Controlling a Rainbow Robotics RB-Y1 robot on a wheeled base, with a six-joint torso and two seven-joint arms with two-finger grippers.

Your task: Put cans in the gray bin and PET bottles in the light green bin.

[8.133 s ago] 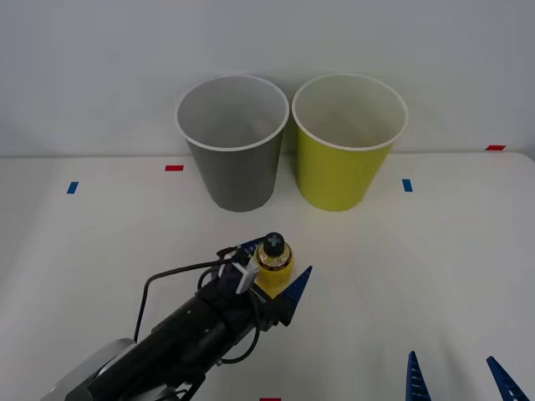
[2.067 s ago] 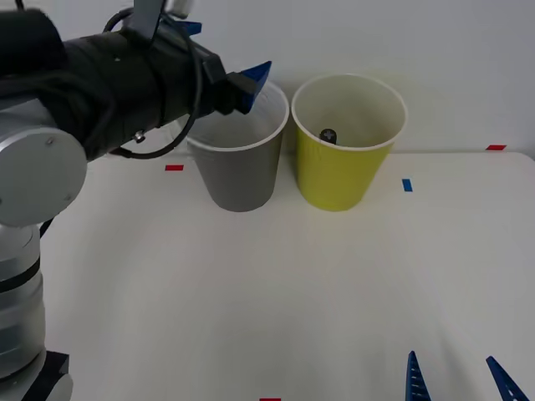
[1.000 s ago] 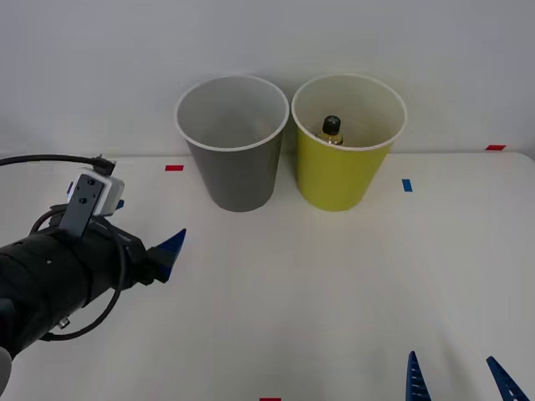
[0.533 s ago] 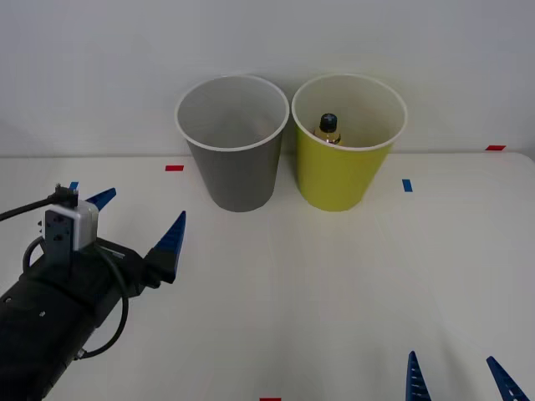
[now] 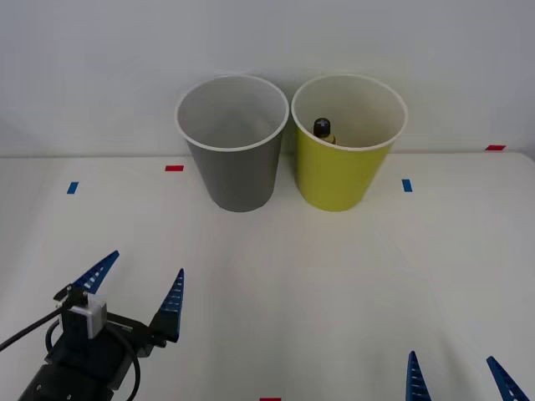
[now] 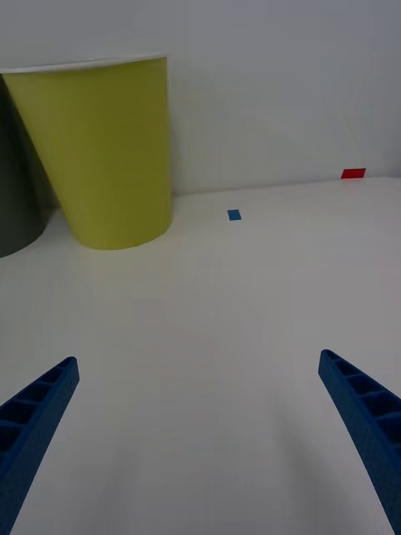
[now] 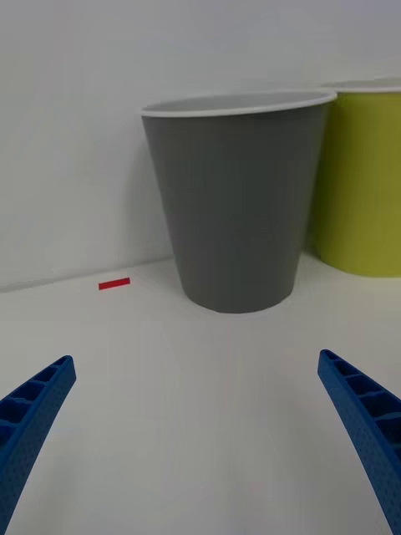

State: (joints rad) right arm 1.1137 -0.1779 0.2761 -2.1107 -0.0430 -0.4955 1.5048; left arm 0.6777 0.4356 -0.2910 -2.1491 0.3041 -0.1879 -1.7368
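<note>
My left gripper (image 5: 138, 291) has drawn back toward me since a moment ago, now well above the near table (image 5: 276, 276) and well short of both bins, its blue fingers spread wide with nothing between them. Eight seconds back those fingers were clamped on the PET bottle (image 5: 323, 129); now only its black cap and neck show inside the light green bin (image 5: 348, 163), far ahead of me and off to my right. The gray bin (image 5: 234, 159) stands straight ahead, just beside the green one.

My left wrist view shows the gray bin's whole outer wall, but not inside either bin. My right gripper (image 5: 456, 380) waits at the near edge, fingers wide apart and empty, unmoved throughout.
</note>
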